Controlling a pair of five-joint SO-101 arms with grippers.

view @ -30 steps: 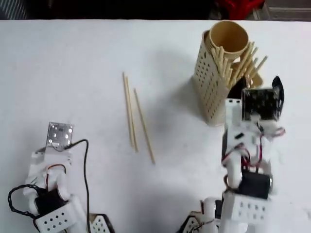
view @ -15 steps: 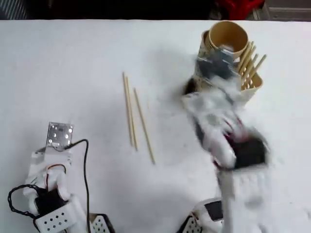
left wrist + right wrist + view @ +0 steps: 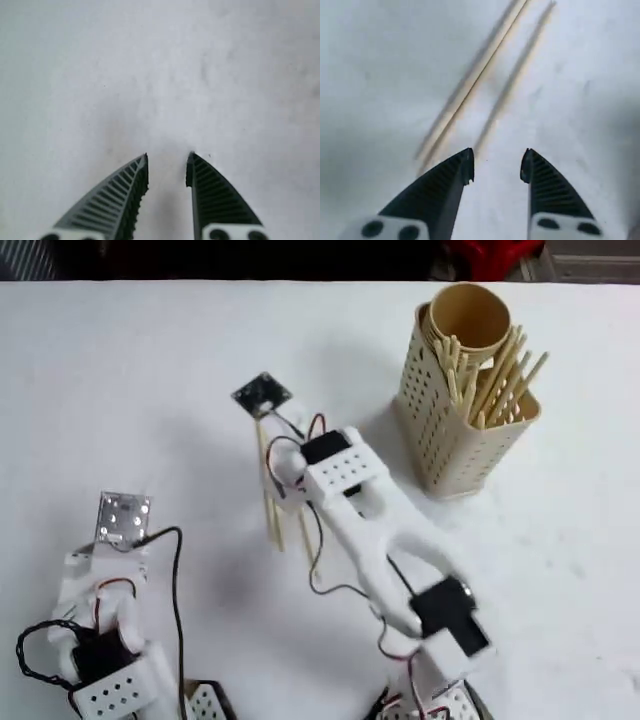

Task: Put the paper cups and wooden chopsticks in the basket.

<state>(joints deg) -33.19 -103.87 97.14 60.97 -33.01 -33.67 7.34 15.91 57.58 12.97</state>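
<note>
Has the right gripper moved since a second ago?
Yes. The right gripper swung left in the high view, from beside the basket to over the loose chopsticks on the table.

white table (image 3: 120, 340), red object (image 3: 495, 252) behind it

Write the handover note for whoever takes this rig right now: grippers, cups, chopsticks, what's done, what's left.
Left gripper: open, empty, over bare table.
Right gripper: open, empty, above the three loose chopsticks on the table.
Done: paper cups and a bunch of chopsticks stand in the basket.
Left: grasp the loose chopsticks, put them in the basket.
</note>
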